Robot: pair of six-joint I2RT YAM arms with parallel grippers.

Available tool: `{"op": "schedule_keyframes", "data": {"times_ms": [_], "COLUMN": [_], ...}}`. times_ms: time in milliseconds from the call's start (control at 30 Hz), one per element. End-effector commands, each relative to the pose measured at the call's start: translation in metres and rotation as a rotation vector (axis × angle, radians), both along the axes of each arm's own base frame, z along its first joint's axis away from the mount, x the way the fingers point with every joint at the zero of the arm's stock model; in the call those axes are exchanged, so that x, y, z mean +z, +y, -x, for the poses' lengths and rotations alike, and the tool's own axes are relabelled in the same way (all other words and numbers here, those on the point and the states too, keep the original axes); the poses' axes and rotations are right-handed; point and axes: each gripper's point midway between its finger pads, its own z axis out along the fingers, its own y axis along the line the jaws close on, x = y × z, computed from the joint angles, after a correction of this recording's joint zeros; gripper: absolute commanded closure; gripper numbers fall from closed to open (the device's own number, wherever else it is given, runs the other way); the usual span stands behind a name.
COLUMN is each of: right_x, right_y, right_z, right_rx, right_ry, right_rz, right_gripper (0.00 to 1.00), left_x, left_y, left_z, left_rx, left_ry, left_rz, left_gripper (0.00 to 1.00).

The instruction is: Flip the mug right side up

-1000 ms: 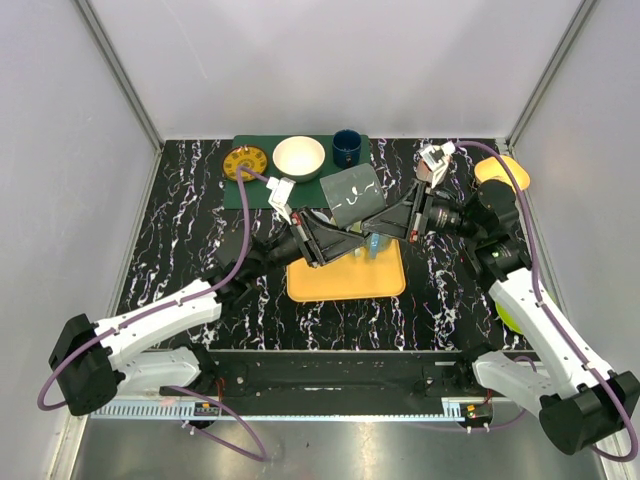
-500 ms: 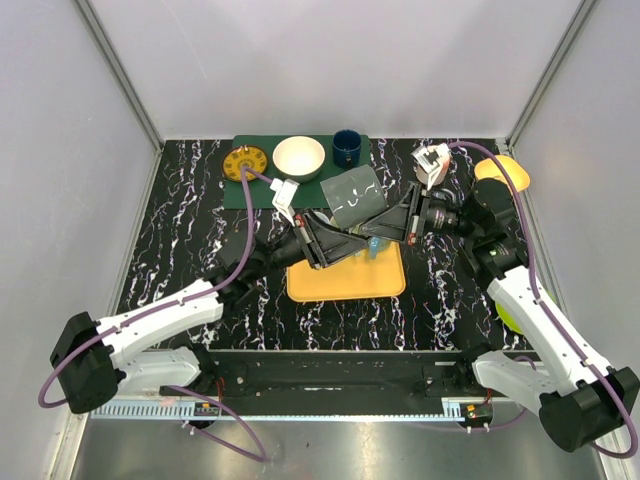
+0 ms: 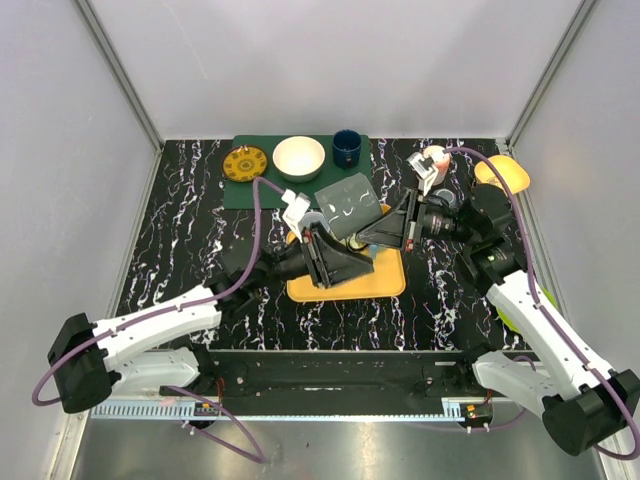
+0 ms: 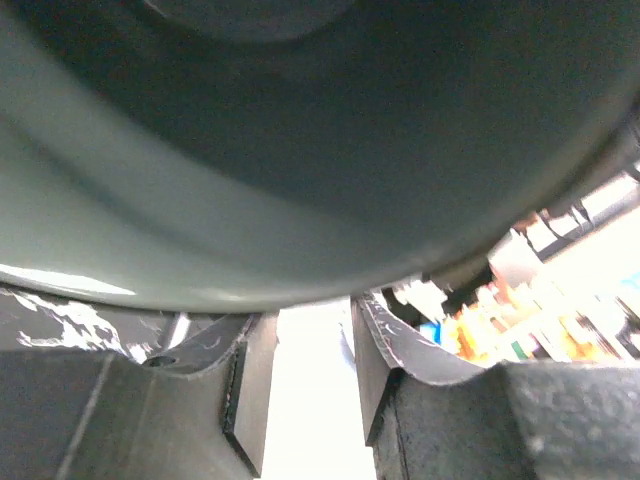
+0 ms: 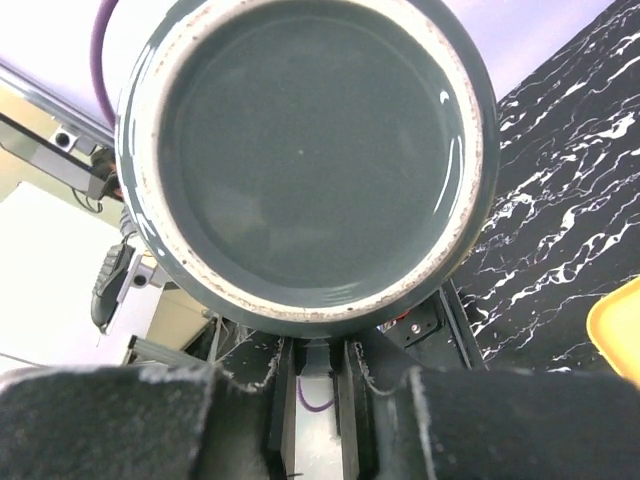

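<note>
Your two arms meet over the middle of the worktop [image 3: 190, 230], with the grey-green mug [image 3: 348, 205] raised between them above the yellow tray [image 3: 385, 280]. The mug is clear of the tray and tipped onto its side. Its round base [image 5: 305, 160], ringed by a pale unglazed foot, squarely faces your right wrist camera.

Your right fingers [image 5: 385, 410] sit directly beneath that base with only a narrow slit between them. Their tips are hidden behind the mug, but they most likely pinch it.

Your left fingers [image 4: 245, 390] reach in from the opposite side, also set narrow, with bright light showing through the gap. The mug's curved wall fills that view at very close range and covers the tips, so their hold cannot be told.

At the far edge of the worktop, a green mat [image 3: 240, 198] carries a yellow patterned plate [image 3: 245, 163], a cream bowl [image 3: 299, 157] and a dark blue cup [image 3: 346, 147] in a row. An orange bowl [image 3: 503, 172] sits at the far right, behind your right arm.
</note>
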Motion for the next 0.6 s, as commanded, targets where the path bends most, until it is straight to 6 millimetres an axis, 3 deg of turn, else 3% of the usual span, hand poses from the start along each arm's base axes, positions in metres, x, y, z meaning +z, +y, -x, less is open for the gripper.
{"op": "schedule_keyframes", "data": {"times_ms": [0,167,367,400,467,500,533,567], "right_x": [0.020,0.025,0.027,0.032,0.022,0.030,0.007,0.004], "right_y": [-0.002,-0.004,-0.013,-0.017,-0.028,-0.039,-0.047,-0.058], "right_z": [-0.032,-0.029,-0.031,-0.037,-0.045,-0.059,-0.065,-0.072], "right_rx": [-0.166,-0.171,-0.251,-0.306,-0.399,-0.513,-0.562,-0.637], "right_ry": [-0.084,-0.086,-0.110,-0.123,-0.118,-0.142,-0.113,-0.113], "right_rz": [-0.073,-0.088,-0.063,-0.055,0.006,0.028,0.130,0.162], "right_gripper": [1.00,1.00,1.00,1.00,1.00,1.00,1.00,1.00], "left_x": [0.002,0.002,-0.013,-0.012,-0.017,-0.019,-0.026,-0.026], "left_y": [0.008,0.012,0.022,0.027,0.035,0.038,0.040,0.046], "left_z": [0.064,0.062,0.056,0.057,0.056,0.056,0.053,0.055], "left_rx": [-0.239,-0.223,-0.182,-0.177,-0.151,-0.141,-0.115,-0.101], "left_ry": [-0.105,-0.106,-0.086,-0.092,-0.087,-0.087,-0.087,-0.089], "left_rz": [-0.012,-0.009,-0.036,-0.030,-0.036,-0.041,-0.055,-0.059], "left_gripper": [0.60,0.57,0.56,0.56,0.56,0.56,0.56,0.56]}}
